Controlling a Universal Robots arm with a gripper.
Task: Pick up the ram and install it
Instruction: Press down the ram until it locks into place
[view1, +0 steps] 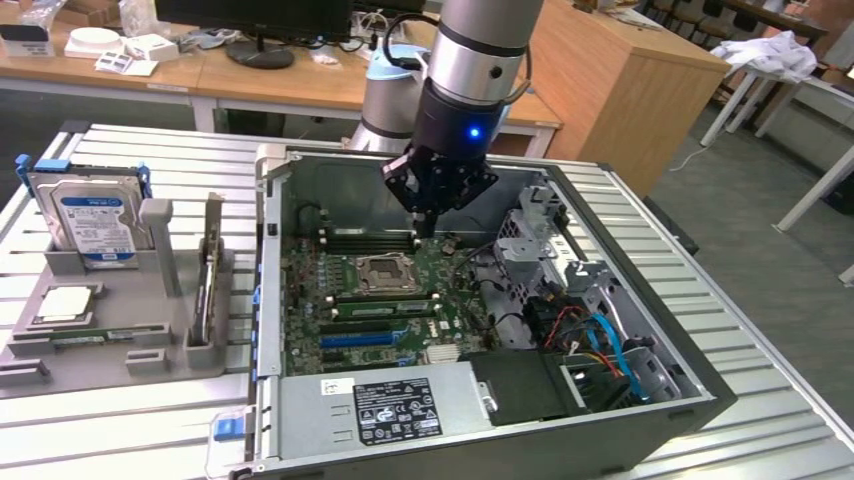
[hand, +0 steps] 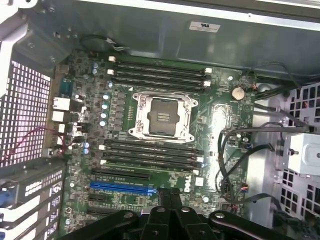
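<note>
My gripper (view1: 424, 228) hangs over the motherboard (view1: 461, 285) inside the open computer case, above the rear memory slots (view1: 367, 240) and the processor socket (view1: 380, 270). Its fingers (hand: 169, 196) are pressed together with nothing visible between them. A thin green stick, the ram (view1: 83, 338), lies flat in the grey holder (view1: 160, 355) at the exterior view's left, well away from the gripper. A green strip (view1: 383, 307) also sits among the front memory slots; I cannot tell if it is a seated stick. In the wrist view both slot banks (hand: 157, 72) (hand: 150, 154) look dark.
The grey holder also carries an upright hard drive (view1: 91, 215) and a silver square processor chip (view1: 67, 303). Inside the case are a blue slot (hand: 120, 187), cables (view1: 594, 335), a drive cage (view1: 541, 225) and the power supply (view1: 394, 410). Case walls ring the board.
</note>
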